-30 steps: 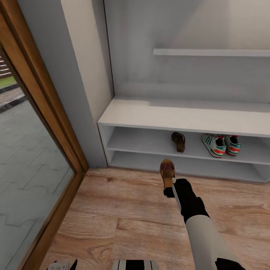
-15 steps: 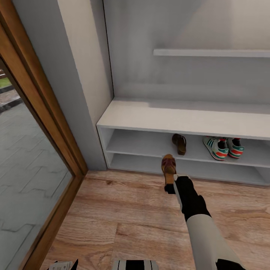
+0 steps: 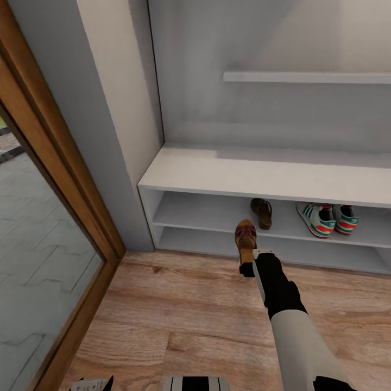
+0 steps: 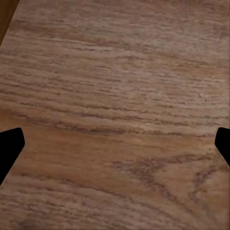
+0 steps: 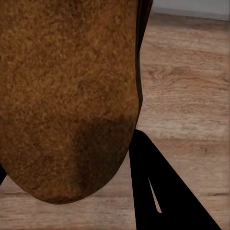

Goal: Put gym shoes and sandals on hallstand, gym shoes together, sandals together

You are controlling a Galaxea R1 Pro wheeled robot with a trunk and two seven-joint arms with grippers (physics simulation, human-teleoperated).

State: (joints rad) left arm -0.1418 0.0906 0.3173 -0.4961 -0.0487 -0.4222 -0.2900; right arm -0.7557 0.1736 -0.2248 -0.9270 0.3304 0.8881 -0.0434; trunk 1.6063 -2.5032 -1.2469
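In the head view, the right arm reached forward over the wooden floor (image 3: 179,315) toward the shoe rack (image 3: 260,174). The right gripper (image 3: 251,264) was clamped on the heel end of a brown sandal (image 3: 245,237), holding it off the floor with its toe pointing at the rack, just in front of the rack's lower shelves. On the upper of the two open shelves lay the other sandal (image 3: 262,212), just beyond and slightly to the right of the held one. Further right on the same shelf stood the two gym shoes (image 3: 326,218), side by side and touching or nearly so. A wall shelf (image 3: 304,77) ran above the bench top. At the left stood a wooden door frame (image 3: 60,179) with glass beside it.

In the left wrist view, the left gripper (image 4: 115,143) hung over bare wood-grain floor (image 4: 115,72), released and wide apart, with one dark fingertip at each side edge of the picture and nothing between them.

In the right wrist view, the held sandal's tan footbed (image 5: 72,96) loomed very close, with a dark finger (image 5: 153,187) of the gripper pressed against its edge. Wooden floor (image 5: 191,96) showed beyond it, with a pale strip of the rack's base (image 5: 191,7) at the far edge.
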